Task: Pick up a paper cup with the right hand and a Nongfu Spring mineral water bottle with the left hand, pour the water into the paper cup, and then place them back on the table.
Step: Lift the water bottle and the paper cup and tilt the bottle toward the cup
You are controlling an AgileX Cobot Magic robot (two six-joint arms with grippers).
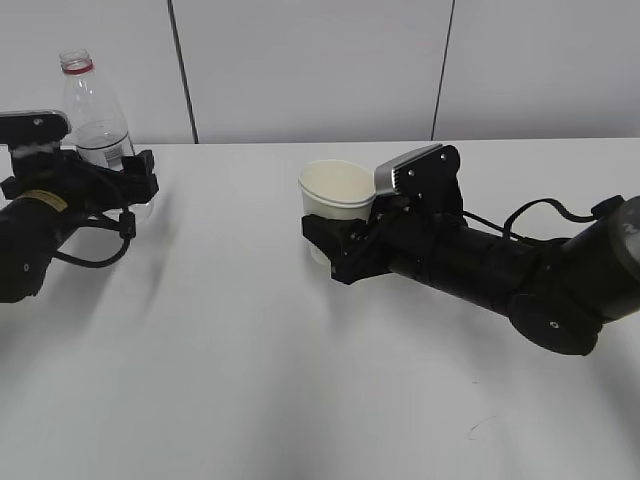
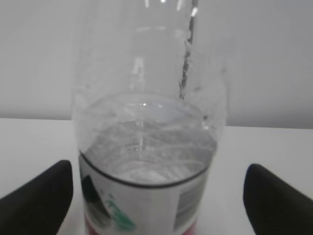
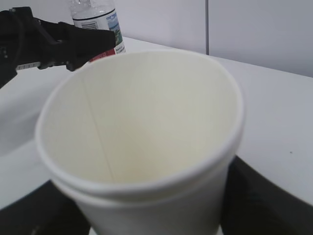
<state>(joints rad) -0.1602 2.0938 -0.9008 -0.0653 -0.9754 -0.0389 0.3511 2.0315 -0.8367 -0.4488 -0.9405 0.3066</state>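
The Nongfu Spring mineral water bottle (image 1: 92, 110) stands uncapped on the table (image 1: 250, 380) at the far left, part full. My left gripper (image 1: 125, 175) is open around its lower body. In the left wrist view the bottle (image 2: 146, 147) sits between the two black fingertips (image 2: 36, 198) with a gap showing on the right side. The paper cup (image 1: 335, 195) is near the middle, upright and empty. My right gripper (image 1: 325, 238) is shut on its lower half. In the right wrist view the cup (image 3: 142, 127) fills the frame, with black fingers (image 3: 266, 196) against both sides. The bottle (image 3: 98, 17) shows behind it.
A small dark scuff mark (image 1: 480, 428) lies on the table at the front right. A grey panelled wall (image 1: 320, 60) runs behind the table's back edge. The left arm (image 3: 44, 41) crosses the top left of the right wrist view.
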